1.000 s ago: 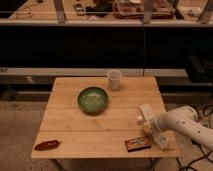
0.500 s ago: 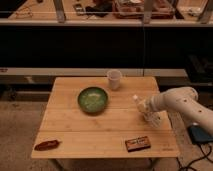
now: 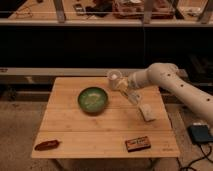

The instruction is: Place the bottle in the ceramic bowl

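The green ceramic bowl [image 3: 93, 99] sits on the wooden table [image 3: 75, 127], left of centre. My gripper [image 3: 125, 89] hangs at the end of the white arm [image 3: 165, 77] that reaches in from the right. It is just right of the bowl and in front of the pale cup [image 3: 115, 77]. It is shut on the slim whitish bottle [image 3: 132, 97], which is tilted and held above the table, apart from the bowl.
A flat white packet [image 3: 146, 112] lies on the table right of the gripper. A dark snack bar [image 3: 137, 143] lies near the front edge and a reddish-brown item [image 3: 46, 145] at the front left corner. Dark shelving stands behind the table.
The gripper has lifted the bottle from the table's right front and carried it left and back, toward the bowl and cup. The white packet stayed on the table.
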Controlling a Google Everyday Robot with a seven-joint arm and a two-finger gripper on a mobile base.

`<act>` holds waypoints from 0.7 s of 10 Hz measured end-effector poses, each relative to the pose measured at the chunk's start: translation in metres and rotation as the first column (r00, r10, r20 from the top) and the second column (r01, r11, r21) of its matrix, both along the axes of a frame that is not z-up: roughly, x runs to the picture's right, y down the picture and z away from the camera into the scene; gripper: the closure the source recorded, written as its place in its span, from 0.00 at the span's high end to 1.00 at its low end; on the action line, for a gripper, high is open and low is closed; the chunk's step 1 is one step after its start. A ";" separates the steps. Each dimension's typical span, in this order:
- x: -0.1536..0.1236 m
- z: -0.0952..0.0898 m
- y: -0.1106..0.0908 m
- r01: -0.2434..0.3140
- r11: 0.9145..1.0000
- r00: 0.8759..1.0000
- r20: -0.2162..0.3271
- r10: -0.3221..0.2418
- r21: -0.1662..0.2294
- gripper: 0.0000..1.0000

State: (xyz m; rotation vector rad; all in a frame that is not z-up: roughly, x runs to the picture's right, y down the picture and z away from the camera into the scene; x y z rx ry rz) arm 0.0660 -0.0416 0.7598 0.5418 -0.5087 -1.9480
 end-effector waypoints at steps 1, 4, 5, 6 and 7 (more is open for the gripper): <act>-0.018 0.003 -0.005 0.006 1.000 0.999 0.032 -0.006 0.005 0.00; -0.076 0.035 -0.008 0.077 0.997 0.993 0.084 -0.078 0.022 0.00; -0.084 0.046 -0.005 0.096 0.995 0.992 0.084 -0.097 0.020 0.00; -0.102 0.062 0.002 0.142 0.990 0.986 0.087 -0.143 0.011 0.02; -0.115 0.070 0.010 0.178 0.984 0.980 0.087 -0.177 0.002 0.07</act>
